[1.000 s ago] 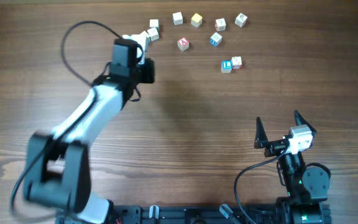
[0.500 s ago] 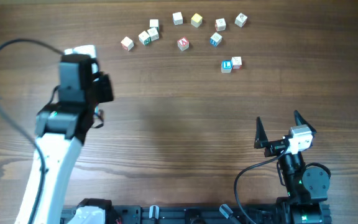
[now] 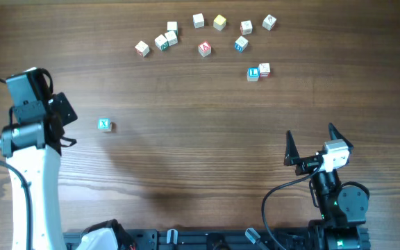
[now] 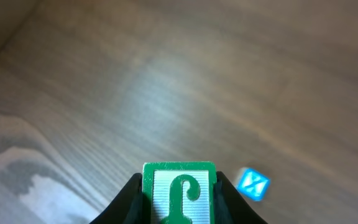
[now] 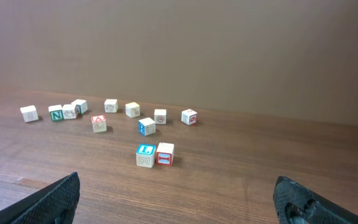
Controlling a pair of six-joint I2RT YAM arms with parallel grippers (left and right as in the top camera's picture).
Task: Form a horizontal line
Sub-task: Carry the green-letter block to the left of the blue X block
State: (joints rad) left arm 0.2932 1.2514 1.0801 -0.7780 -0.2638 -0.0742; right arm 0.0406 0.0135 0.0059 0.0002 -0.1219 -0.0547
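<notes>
Overhead, looks down on a wood-grain desk (image 3: 200, 173) with two arms mounted at its near edge. Shows the left arm (image 3: 30, 173), white and black, reaching up the left side, and the smaller right arm (image 3: 335, 194) folded low at the near right. Catches the left fingers (image 4: 128, 200) clamped on a green-lettered cube (image 4: 179, 193), which fills the bottom of the left wrist view. Finds the right fingers (image 5: 58, 198) spread wide apart, gripping nothing, pointed toward the far side of the desk. Records no horizontal line formed yet: only twelve loose cubes (image 3: 205, 49) scattered in a ragged band along the far edge. Picks out two touching pairs among them: a blue L cube (image 3: 253, 73) edge to edge with a red-faced cube (image 3: 264, 69) right of centre, and two more pressed together near the band's left end. Places one blue X cube (image 3: 103, 124) alone on the wood, well apart from the band, near the left fingers.
</notes>
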